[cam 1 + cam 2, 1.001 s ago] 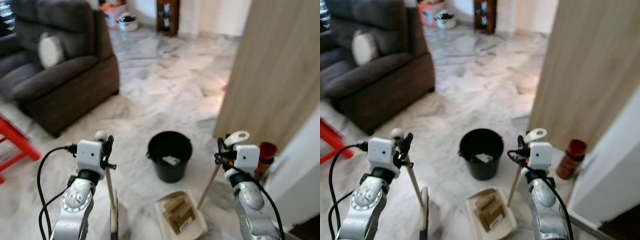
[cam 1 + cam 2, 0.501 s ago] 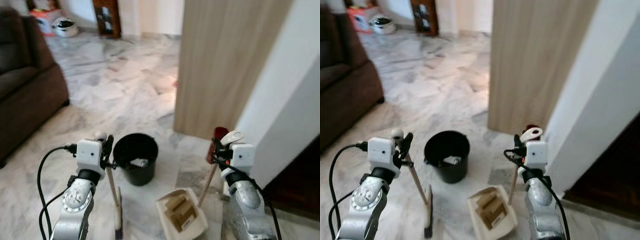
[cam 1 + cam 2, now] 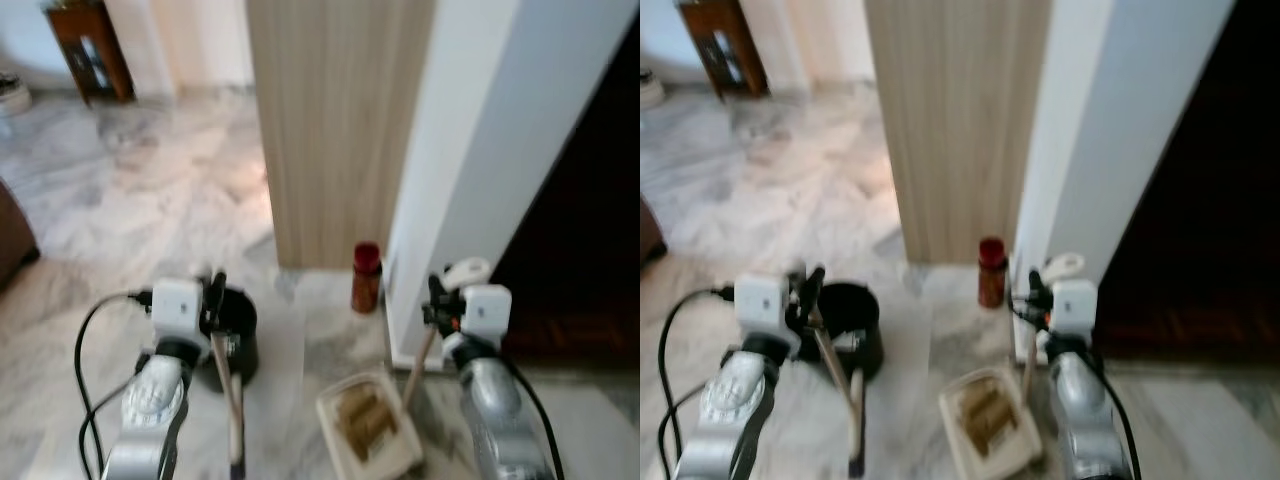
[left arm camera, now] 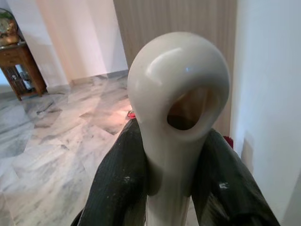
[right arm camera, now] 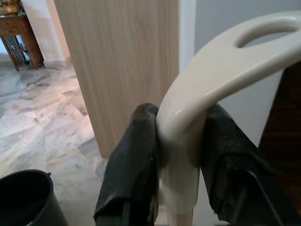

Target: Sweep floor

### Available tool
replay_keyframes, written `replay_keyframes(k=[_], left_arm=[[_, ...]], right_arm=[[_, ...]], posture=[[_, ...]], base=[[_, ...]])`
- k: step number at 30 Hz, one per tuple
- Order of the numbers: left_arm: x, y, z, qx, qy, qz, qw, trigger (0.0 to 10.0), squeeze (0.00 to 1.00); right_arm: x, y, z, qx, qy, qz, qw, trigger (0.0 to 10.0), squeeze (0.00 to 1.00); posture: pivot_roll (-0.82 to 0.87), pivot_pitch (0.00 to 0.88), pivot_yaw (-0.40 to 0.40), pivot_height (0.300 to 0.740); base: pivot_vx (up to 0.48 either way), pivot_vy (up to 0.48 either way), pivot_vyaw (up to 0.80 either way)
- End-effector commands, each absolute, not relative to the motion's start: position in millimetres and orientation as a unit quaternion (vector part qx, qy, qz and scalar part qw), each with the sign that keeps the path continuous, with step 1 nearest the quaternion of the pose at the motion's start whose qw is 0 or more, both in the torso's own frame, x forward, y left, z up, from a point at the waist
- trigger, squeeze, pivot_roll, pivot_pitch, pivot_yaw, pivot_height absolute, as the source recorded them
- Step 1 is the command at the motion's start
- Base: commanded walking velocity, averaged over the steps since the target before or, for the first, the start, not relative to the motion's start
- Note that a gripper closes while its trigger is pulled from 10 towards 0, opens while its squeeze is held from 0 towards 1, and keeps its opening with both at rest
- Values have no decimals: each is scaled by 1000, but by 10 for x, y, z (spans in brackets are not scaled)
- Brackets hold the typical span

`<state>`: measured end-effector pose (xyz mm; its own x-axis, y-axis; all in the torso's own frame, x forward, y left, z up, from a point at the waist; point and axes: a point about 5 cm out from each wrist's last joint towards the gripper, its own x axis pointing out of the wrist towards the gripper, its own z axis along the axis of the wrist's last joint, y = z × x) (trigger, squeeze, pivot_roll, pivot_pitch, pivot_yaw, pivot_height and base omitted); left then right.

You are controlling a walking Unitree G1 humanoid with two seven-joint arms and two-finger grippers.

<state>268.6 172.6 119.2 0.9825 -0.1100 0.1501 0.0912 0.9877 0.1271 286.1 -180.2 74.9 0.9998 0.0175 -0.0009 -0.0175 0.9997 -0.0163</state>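
A broom [image 3: 232, 400] is held by the left gripper [image 4: 165, 188] just under the looped cap at the top of its handle; its jaws are closed on the cream plastic, one black finger pressed to each side. The stick runs down and slightly forward to the floor [image 3: 120, 210], where the blurred head is seen beside the bin [image 3: 235, 345].

A dustpan [image 3: 370, 430] is held the same way by the right gripper [image 5: 181, 165], its jaws clamped on the neck of the cream handle just below the hanging loop. The pan rests on the floor between the two arms, and brownish scraps appear to lie in it already.

Both tools are judged to be light and stiff, with long thin wooden shafts. The glossy plastic caps look slippery, so a grip so near the top is likely to give little leverage and to let the shafts swing or twist. A hold lower on the wood would probably be steadier, though the flared loops should stop the handles sliding down through the jaws. The pan's load could spill if the pan is tilted.

A red jar [image 3: 366, 276] stands near the corner of the wooden panel [image 3: 335, 130], close to the pan, and could be knocked. The head views are blurred.
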Motion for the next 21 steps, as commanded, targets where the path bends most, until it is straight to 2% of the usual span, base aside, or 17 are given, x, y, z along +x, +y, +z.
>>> replay_keyframes(k=[1, 12, 21], left_arm=[[2690, 1738, 1277, 65, -98, -45, 992, 10000, 0], [2688, 1720, 1268, 51, -92, -43, 993, 10000, 0], [2690, 1720, 1264, 49, -89, -43, 994, 10000, 0]], right_arm=[[2945, -1721, 903, -2, -36, 20, 999, 10000, 0], [2961, -1713, 912, -2, -39, 19, 999, 10000, 0], [2956, -1712, 897, -1, -37, 17, 999, 10000, 0]], posture=[[-66, 0, 70, 740], [-62, 0, 73, 740], [-60, 0, 75, 740]], base=[[0, 0, 0], [0, 0, 0], [0, 253, 0]])
